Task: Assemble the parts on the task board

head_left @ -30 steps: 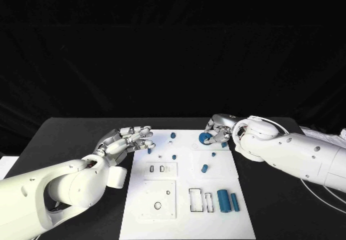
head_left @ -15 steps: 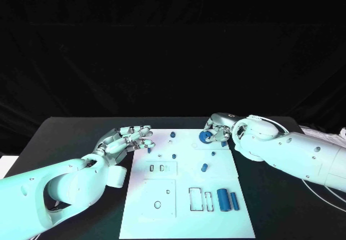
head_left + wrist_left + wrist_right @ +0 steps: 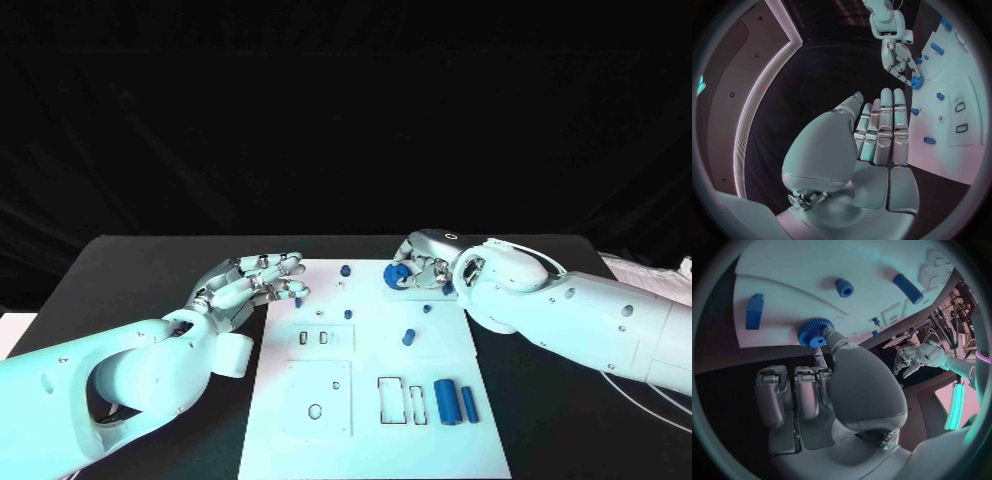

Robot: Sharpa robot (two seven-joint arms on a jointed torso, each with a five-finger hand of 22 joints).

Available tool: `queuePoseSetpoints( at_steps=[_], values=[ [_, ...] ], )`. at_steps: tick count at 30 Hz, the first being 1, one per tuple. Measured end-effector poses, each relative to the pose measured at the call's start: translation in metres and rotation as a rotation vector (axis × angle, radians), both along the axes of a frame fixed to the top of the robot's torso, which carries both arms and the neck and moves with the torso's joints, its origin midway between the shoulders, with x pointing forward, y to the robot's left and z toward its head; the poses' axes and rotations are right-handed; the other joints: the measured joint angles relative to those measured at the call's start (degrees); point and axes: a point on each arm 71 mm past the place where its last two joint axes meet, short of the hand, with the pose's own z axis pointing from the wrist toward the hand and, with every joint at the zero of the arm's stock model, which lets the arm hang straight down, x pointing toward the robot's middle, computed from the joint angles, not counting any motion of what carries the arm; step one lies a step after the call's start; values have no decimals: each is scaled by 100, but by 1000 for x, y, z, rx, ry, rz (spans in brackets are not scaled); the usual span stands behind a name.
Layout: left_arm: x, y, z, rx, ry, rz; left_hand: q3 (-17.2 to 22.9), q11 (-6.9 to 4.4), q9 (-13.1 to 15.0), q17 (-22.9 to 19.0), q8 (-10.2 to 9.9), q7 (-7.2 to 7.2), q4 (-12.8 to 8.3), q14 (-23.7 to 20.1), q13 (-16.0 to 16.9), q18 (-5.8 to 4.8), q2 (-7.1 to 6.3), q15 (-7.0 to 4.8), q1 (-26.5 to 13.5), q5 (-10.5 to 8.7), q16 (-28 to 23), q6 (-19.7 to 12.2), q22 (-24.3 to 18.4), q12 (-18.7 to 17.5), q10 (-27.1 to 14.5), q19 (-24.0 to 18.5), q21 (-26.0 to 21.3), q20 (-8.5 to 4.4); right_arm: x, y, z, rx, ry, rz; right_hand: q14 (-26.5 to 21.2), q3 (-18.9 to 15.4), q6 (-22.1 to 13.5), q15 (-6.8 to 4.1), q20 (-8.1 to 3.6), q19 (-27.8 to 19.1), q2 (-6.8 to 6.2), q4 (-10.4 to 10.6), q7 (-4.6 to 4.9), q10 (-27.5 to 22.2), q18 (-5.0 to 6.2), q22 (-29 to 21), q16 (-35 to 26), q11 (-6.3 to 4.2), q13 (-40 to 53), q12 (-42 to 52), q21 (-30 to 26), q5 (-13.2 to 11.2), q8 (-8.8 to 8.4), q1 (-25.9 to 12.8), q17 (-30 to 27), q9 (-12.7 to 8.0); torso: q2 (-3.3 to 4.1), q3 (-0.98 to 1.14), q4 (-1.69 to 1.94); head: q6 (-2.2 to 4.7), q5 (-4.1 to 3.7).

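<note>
The white task board [image 3: 378, 440] lies in the middle of the black table. My right hand [image 3: 427, 268] is over the board's far right part and pinches a blue gear [image 3: 397, 277] between thumb and finger. In the right wrist view the gear [image 3: 812, 333] sits just inside the board's edge [image 3: 786, 270], held at the fingertips. My left hand [image 3: 257, 281] hovers at the board's far left edge, holding nothing, its fingers extended. The left wrist view has the left hand [image 3: 879, 132] with straight fingers, and the right hand [image 3: 895, 55] with the gear [image 3: 916, 81] beyond it.
Small blue parts lie on the board: a peg [image 3: 346, 269] at the far side, another [image 3: 348, 313] near the middle, an oblong piece [image 3: 408, 335], and two cylinders [image 3: 456, 401] at the near right. Rectangular and round recesses [image 3: 315, 411] mark the near half.
My right hand has carried the blue gear a little to the left over the board's far part. The left hand has hardly moved.
</note>
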Motion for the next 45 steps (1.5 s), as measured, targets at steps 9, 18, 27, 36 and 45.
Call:
queuePoseSetpoints(
  at_steps=[9, 18, 27, 36, 45],
  values=[
    [0, -1, 0, 0, 1, -2, 0, 0, 0, -1, 0, 0, 0, 0, 0, 0, 0, 0, 0, 0, 0, 0, 0, 0, 0, 0, 0, 0, -14, 47, 15, 27, -134, 103, 0, 111, 0, 0, 0, 0, 2, -48, 0, 0, 1, -1, -2, 0, 0, 0, 0, 145, 0, -42, -1, 0, 0, -4, 4, 10, 38],
    [0, -2, 0, -2, 2, -6, 0, 0, 0, -1, 0, 0, 0, 0, 0, 0, 0, 0, 0, 0, 0, 0, 0, 0, 0, 0, 0, 0, -16, 81, 11, 19, -166, 155, 0, 142, 1, 1, 0, 0, -2, -63, -1, 0, 11, -2, -2, 1, -1, 0, 0, 122, 1, -104, -1, 0, 2, -2, 7, -8, 69],
    [1, -2, -1, -2, 3, -7, 19, 0, 0, 0, 0, 0, -19, 0, 0, 0, 0, 0, 0, 0, -18, 0, 0, 0, 0, 0, 0, 0, -13, 94, -6, -5, -148, 156, 0, 173, 5, 1, 1, 0, -33, -63, -5, 0, 13, -2, -2, 1, 4, 0, -1, 81, 1, -135, -2, 0, 4, 2, 4, -33, 94],
    [1, -3, -1, -2, 3, -9, 18, 0, 0, 5, 0, 0, -19, 0, 0, 0, 0, 0, 0, 0, -29, 0, 0, 0, 0, 0, 0, 0, -11, 100, -8, -13, -145, 158, 0, 190, 7, 1, 1, 0, -39, -78, -6, 0, 14, -2, -2, 1, 4, 0, -1, -16, 1, -219, -2, 2, 4, 8, -5, -34, 103],
    [1, -4, -1, -2, 4, -10, 18, 0, 0, 5, 0, 0, -19, 0, 0, 0, 0, 0, 0, 0, -29, 0, 0, 0, 0, 0, 0, 0, -10, 102, -10, -14, -147, 158, 6, 192, 11, 41, 1, 0, -154, -36, 38, -1, 14, -3, -2, 83, 3, -202, -1, -418, -226, -547, -3, 11, 3, 5, -9, -42, 116]
  ],
)
